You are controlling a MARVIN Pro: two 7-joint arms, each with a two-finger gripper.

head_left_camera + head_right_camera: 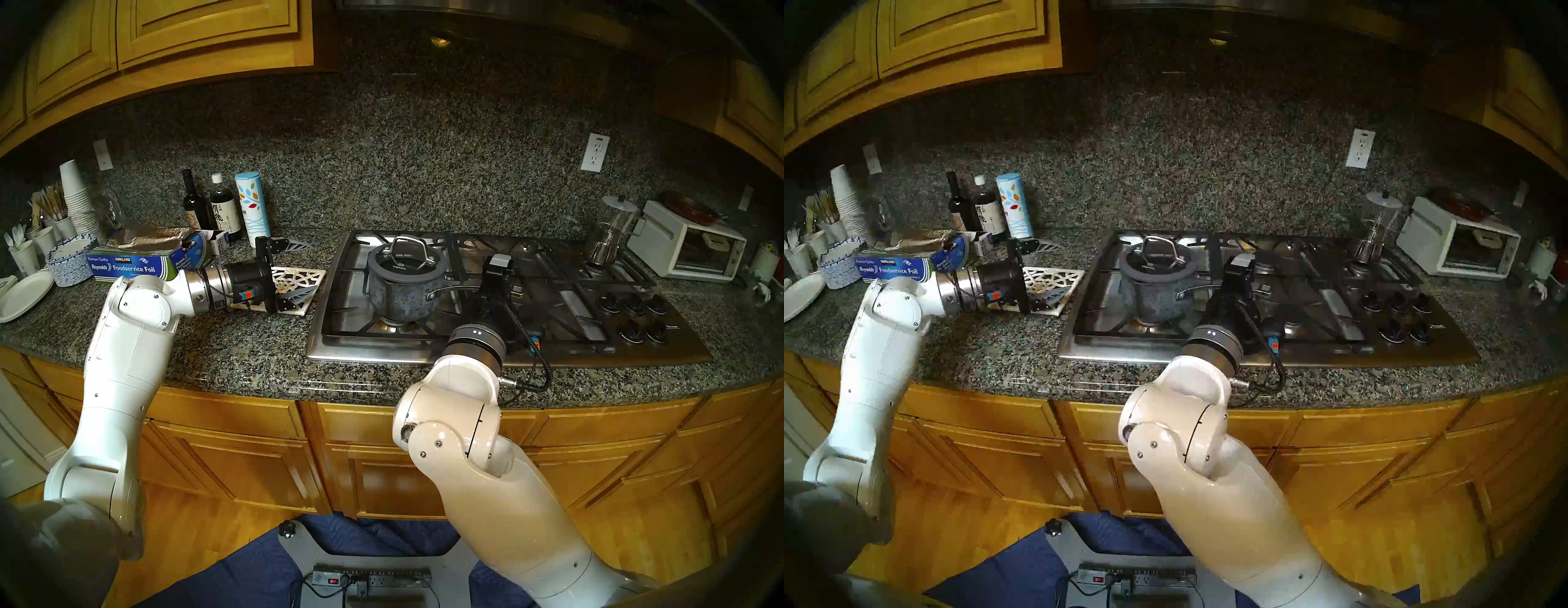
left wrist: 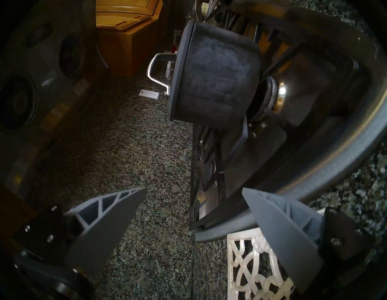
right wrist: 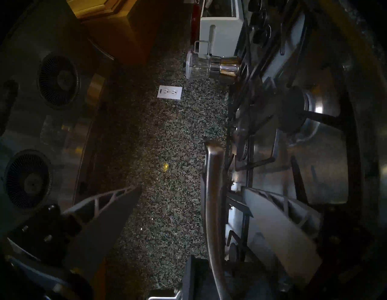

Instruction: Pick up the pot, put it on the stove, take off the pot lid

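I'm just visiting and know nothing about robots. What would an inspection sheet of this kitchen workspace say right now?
Surface: speckled granite counter, nothing spilled.
Job's things: pot stands on the stove, front left burner; lid on the pot.
Clutter: white trivet, foil box, bottles, paper cups, glass coffee pot, toaster oven.
Grippers: left gripper open, empty, over the trivet; right gripper open, the pot's handle between its fingers, not clamped.
Cables: black cable loops by the right wrist; power strip on the robot's base.
Surroundings: wooden cabinets, wall socket.
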